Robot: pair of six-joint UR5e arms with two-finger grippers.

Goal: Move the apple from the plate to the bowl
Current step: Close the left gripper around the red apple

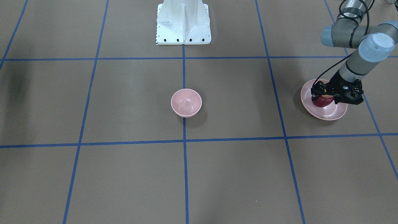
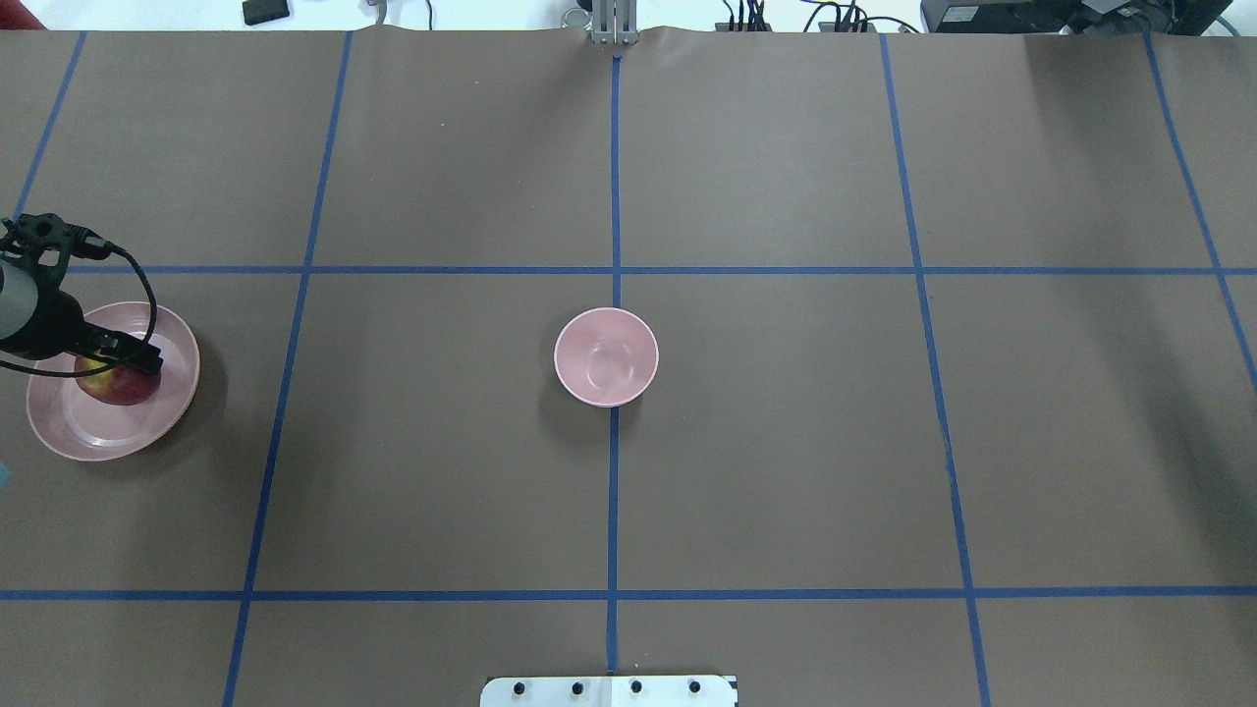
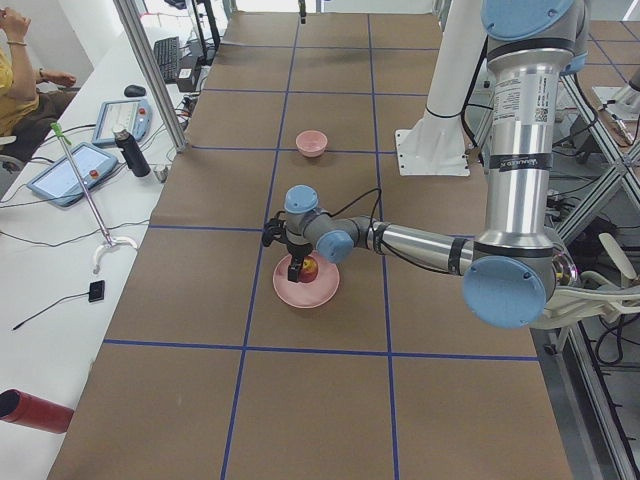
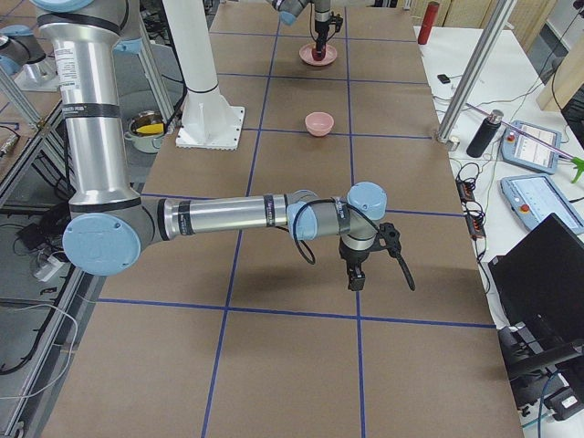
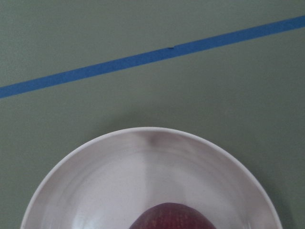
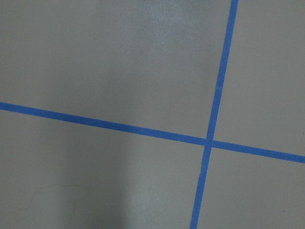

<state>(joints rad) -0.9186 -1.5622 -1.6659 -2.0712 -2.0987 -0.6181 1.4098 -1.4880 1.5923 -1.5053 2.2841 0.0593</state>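
Apple [image 1: 323, 102], small, dark red, round, on shallow pink plate [image 1: 330, 115]; left claw [image 1: 325, 96] around it, grip untellable; deep pink bowl [image 1: 186, 102] empty, transfer pending.

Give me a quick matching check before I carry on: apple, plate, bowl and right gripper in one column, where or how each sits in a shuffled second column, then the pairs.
1. apple
2. plate
3. bowl
4. right gripper

A. empty, on the middle blue line
B. over bare table, far from the bowl
C. at the robot's far left, well in from the table edge
D. rests on the plate

Pairs: 1-D, 2-C, 3-A, 4-B.
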